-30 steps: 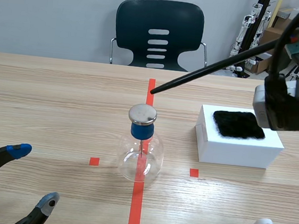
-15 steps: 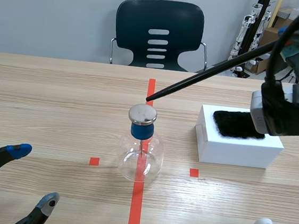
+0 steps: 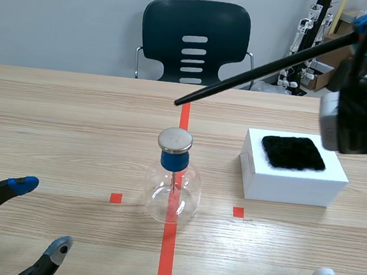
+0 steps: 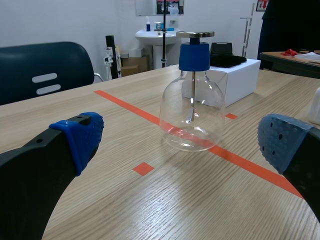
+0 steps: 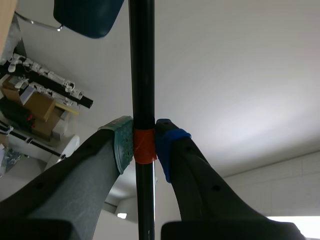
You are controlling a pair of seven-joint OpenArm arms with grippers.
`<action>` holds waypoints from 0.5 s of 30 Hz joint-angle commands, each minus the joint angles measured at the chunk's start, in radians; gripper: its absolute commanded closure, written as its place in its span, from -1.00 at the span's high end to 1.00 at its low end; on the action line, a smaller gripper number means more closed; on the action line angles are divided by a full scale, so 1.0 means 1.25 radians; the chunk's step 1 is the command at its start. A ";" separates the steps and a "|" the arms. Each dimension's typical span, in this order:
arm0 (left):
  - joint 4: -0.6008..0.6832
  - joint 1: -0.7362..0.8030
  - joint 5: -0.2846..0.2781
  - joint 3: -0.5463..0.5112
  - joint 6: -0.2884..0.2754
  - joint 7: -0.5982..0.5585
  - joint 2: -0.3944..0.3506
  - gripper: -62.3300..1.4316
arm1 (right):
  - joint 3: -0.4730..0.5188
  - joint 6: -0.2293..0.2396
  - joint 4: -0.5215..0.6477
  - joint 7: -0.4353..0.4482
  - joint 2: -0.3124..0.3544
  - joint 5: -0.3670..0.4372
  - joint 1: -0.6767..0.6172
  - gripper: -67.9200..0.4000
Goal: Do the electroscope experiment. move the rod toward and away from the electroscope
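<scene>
Rod point(image 3: 263, 70): pinched between right gripper point(image 5: 144, 145) pads, long axis slanting down toward table centre, tip above electroscope point(image 3: 174, 179) cap, apart; left gripper point(image 4: 181, 142) spread, nearer the flask

rod point(image 3: 256, 73) above electroscope point(image 3: 174, 179), box point(image 3: 294, 182) at right

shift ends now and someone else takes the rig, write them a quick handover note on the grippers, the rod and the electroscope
Right gripper: shut on the black rod, pads on its orange-red band, arm raised.
Left gripper: open, holding nothing, low at the table's near left.
Electroscope: upright on the red centre line. The rod's tip hangs above its metal cap, not touching.
Black cloth: on the white box, right of the electroscope.
Done: rod in hand, aimed at the electroscope.
Left: bring the tip toward the cap and away again.
</scene>
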 commanded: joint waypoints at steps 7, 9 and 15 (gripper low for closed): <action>0.004 0.002 -0.005 0.000 0.002 -0.014 0.003 1.00 | 0.253 -0.073 0.028 0.065 -0.026 0.169 -0.129 -0.96; 0.004 0.002 -0.005 0.000 0.002 -0.014 0.003 1.00 | 0.314 -0.078 0.028 0.092 -0.052 0.218 -0.166 -0.96; 0.004 0.002 -0.005 0.000 0.002 -0.014 0.003 1.00 | 0.469 -0.077 0.028 0.202 -0.163 0.327 -0.255 -0.96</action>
